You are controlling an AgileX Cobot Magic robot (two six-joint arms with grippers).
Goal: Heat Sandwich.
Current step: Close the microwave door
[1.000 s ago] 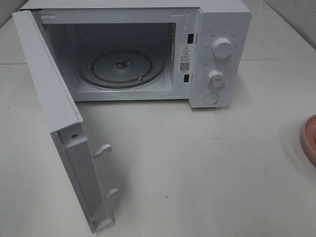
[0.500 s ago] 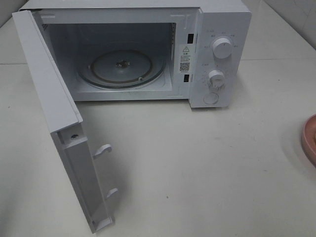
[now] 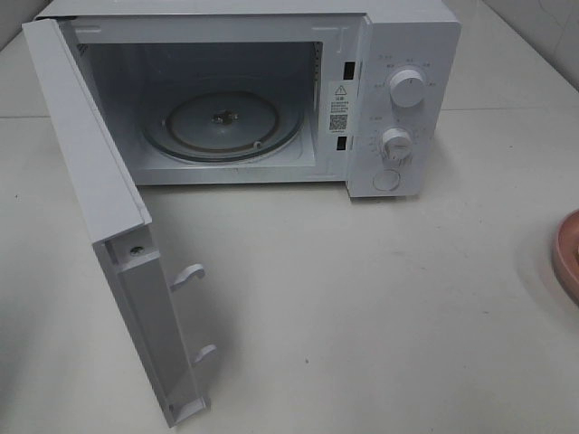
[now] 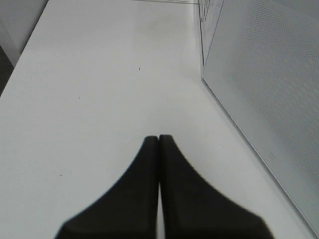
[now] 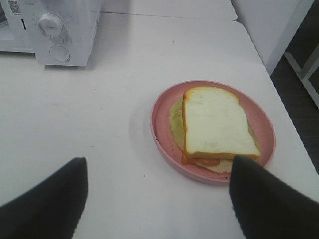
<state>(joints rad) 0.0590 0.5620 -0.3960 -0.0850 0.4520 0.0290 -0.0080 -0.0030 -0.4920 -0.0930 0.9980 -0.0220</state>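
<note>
L end effector (image 4: 159, 142) now shut; sandwich (image 5: 215, 125) near R's (image 5: 159, 199).

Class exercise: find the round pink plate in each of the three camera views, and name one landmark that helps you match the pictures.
Exterior high: only a sliver of the pink plate shows, cut off by the right edge, on the table.
Left wrist: not in it.
Right wrist: the whole plate shows, right of centre, carrying the sandwich.
Shared landmark: the microwave, whose knob panel appears in the right wrist view too.

Glossy white microwave (image 3: 398, 54) casing, clear glass turntable (image 3: 222, 127), smooth matt tabletop (image 3: 380, 307), glossy pink plate (image 5: 164, 114), soft bread sandwich (image 5: 214, 122)
</note>
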